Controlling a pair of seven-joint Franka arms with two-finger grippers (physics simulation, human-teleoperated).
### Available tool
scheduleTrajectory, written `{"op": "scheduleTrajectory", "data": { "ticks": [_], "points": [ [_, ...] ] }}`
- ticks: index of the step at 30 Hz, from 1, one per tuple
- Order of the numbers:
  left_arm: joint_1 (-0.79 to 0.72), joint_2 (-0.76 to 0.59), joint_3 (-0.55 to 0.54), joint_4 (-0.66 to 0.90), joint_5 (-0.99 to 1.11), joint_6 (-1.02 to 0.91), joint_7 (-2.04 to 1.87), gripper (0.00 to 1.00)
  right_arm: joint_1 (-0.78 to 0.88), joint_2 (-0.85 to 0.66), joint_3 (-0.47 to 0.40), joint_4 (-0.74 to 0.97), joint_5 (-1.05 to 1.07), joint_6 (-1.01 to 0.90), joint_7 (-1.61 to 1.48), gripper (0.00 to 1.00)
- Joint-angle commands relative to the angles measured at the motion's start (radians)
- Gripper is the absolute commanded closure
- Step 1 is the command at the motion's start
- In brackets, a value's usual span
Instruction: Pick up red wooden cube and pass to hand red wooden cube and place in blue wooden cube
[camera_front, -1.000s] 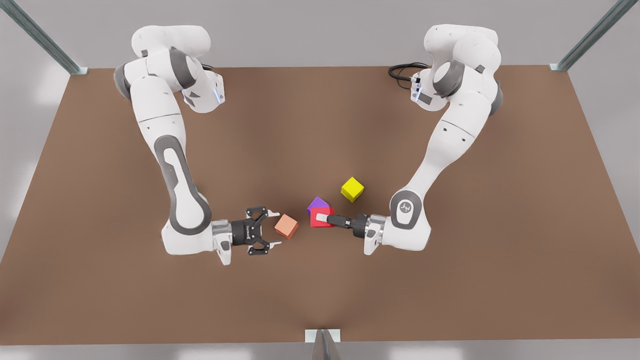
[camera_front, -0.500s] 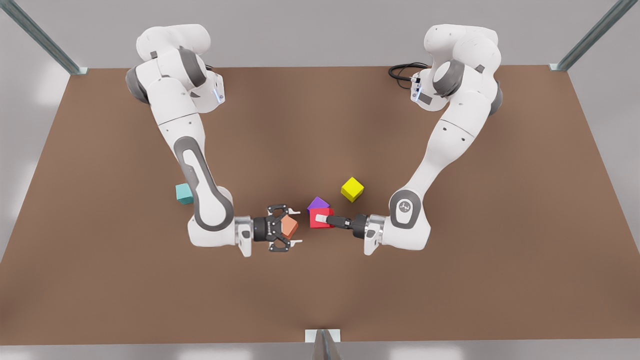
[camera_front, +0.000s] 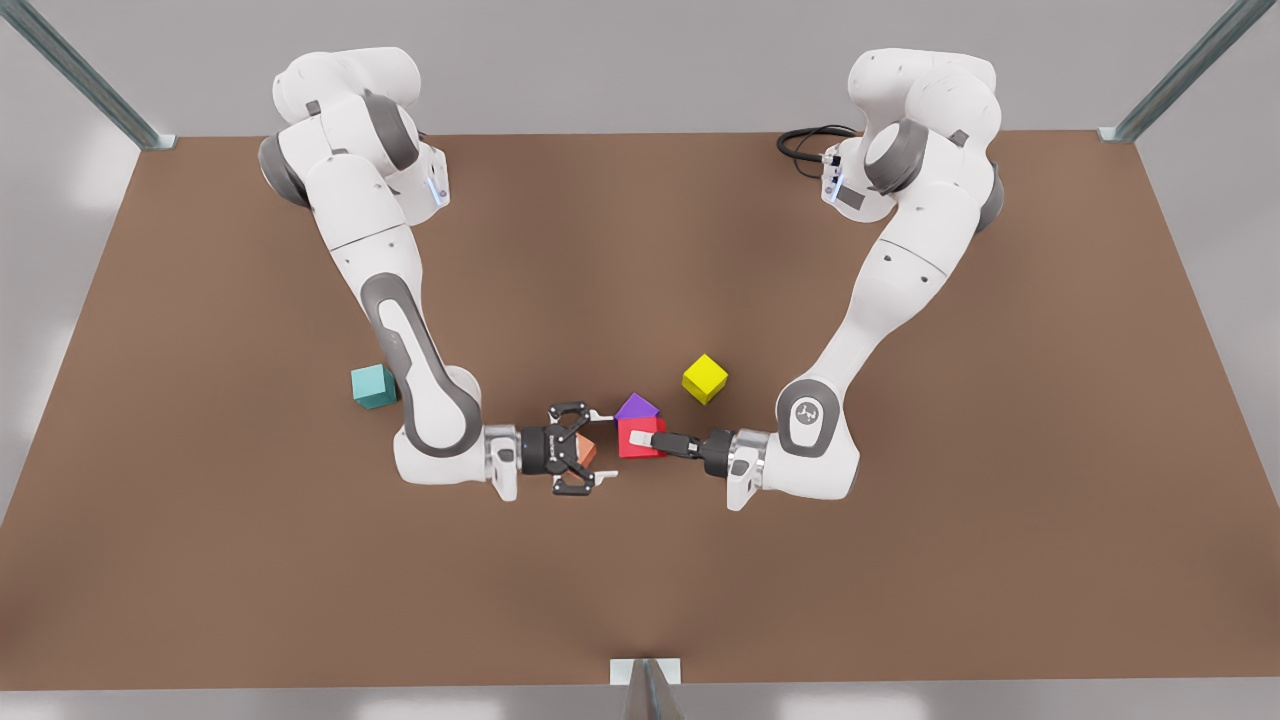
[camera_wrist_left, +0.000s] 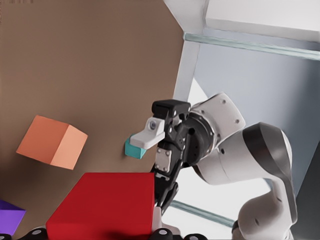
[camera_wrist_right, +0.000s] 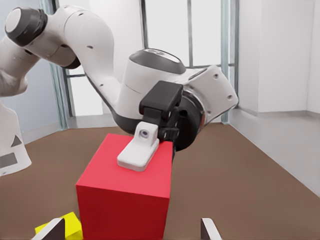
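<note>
The blue wooden cube (camera_front: 373, 386) sits on the table (camera_front: 900, 560) at the front view's left, beside the right arm's elbow. The right gripper (camera_front: 606, 445) hangs over the salmon cube (camera_front: 586, 453), fingers spread wide and empty. Just past its fingertips is the red wooden cube (camera_front: 628, 446), clamped by the left gripper (camera_front: 644, 438) reaching in from the right. A purple cube (camera_front: 636, 407) lies just behind, and a yellow cube (camera_front: 705, 378) farther right.
</note>
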Motion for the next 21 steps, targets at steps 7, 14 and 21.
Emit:
{"op": "scheduleTrajectory", "data": {
  "ticks": [7,14,21],
  "points": [
    [-0.016,0.0,-0.001,0.0,-0.007,0.058,0.01,0.31,0.001,-0.006,0.017,-0.013,0.016,0.002,-0.115,0.0],
    [-0.042,0.0,-0.016,0.002,-0.007,0.122,-0.007,0.31,0.018,0.0,0.017,-0.013,0.031,0.025,-0.115,0.0],
    [-0.042,0.0,-0.016,0.002,-0.007,0.122,-0.007,0.31,0.022,0.017,0.017,-0.013,0.04,0.031,-0.121,0.0]
  ]
}}
